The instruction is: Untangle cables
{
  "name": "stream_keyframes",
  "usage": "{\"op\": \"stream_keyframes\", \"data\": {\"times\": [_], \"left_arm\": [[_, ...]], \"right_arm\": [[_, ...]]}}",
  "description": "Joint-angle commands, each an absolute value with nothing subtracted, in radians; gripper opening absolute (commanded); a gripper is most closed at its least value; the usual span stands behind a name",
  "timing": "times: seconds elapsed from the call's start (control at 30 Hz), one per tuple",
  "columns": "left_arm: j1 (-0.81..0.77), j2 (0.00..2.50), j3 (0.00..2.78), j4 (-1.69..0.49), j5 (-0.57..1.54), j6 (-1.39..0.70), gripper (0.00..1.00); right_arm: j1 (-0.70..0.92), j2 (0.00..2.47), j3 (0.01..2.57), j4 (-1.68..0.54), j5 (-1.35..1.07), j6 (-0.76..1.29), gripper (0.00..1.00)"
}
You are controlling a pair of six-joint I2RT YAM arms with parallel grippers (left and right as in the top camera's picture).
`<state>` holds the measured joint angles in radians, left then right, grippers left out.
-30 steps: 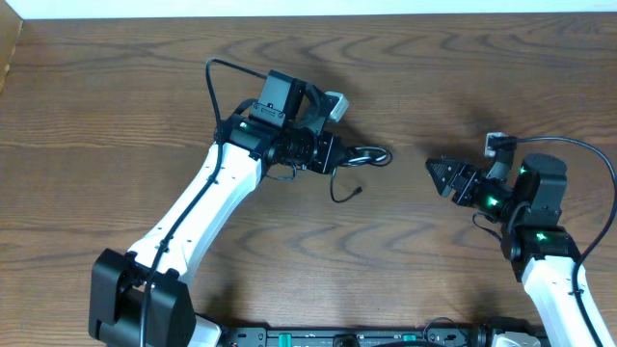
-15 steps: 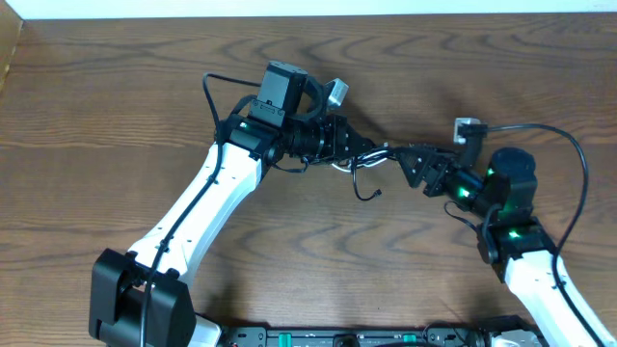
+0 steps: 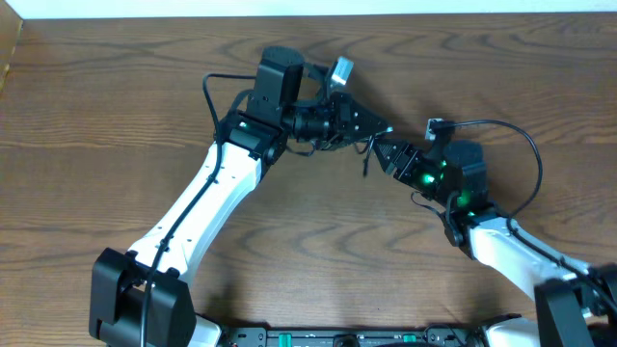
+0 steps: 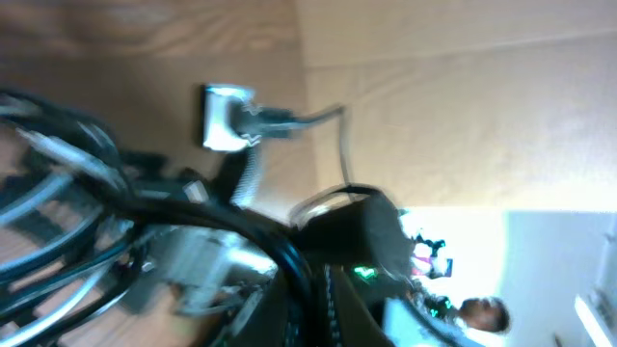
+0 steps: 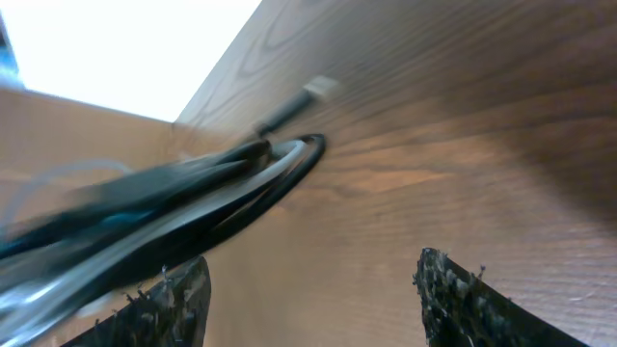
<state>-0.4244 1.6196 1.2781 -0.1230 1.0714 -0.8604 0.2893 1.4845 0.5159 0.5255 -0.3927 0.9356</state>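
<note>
Looping thin blk+wht cables (image 5: 285, 166), woodgrain table (image 3: 96, 96)

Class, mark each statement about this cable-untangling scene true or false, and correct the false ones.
1. The left gripper and right gripper are close together over the table. True.
2. The right gripper's fingers are pressed shut. False: the right wrist view shows them wide apart.
3. The cables lie flat by the table's near edge, far from both arms. False: they hang at the left gripper.
4. A silver plug shows in the left wrist view. True.
</note>
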Motion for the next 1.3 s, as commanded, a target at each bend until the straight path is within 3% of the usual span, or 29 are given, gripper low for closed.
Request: {"op": "stream_keyframes", "data": {"times": [0.0,0.13,0.17,0.3,0.43,0.57,0.8,0.9,1.07,1.27], "left_arm": [[-0.422,1.606,1.3,0.03,1.216,-0.991,0.07],[-0.421,1.606,1.3,0.229,1.271,-1.042,0.07],[-0.416,1.606,1.3,0.254,1.272,-1.043,0.07],[-0.387,1.607,1.3,0.253,1.265,-1.042,0.07],[-0.337,1.607,1.3,0.253,1.24,-1.085,0.07],[-0.292,1.606,1.3,0.253,1.203,-1.12,0.07],[-0.275,1.607,1.3,0.252,1.205,-1.069,0.07],[-0.275,1.607,1.299,0.249,1.205,-1.067,0.08],[-0.276,1.607,1.297,0.248,1.214,-1.067,0.07],[-0.314,1.607,1.296,0.219,1.224,-1.067,0.07]], "right_arm": [[0.295,1.522,0.529,0.551,-0.342,0.972,0.65],[0.286,1.515,0.529,0.554,-0.397,0.942,0.66],[0.271,1.504,0.529,0.569,-0.449,0.937,0.7],[0.217,1.443,0.529,0.587,-0.575,0.903,0.72],[0.159,1.361,0.529,0.574,-0.726,0.9,0.65],[0.123,1.318,0.529,0.443,-0.727,0.9,0.65],[0.108,1.318,0.529,0.517,-0.789,0.927,0.64],[0.108,1.319,0.529,0.516,-0.707,0.927,0.63],[0.109,1.319,0.529,0.486,-0.502,0.973,0.52],[0.133,1.32,0.529,0.554,-0.447,0.998,0.51]]}}
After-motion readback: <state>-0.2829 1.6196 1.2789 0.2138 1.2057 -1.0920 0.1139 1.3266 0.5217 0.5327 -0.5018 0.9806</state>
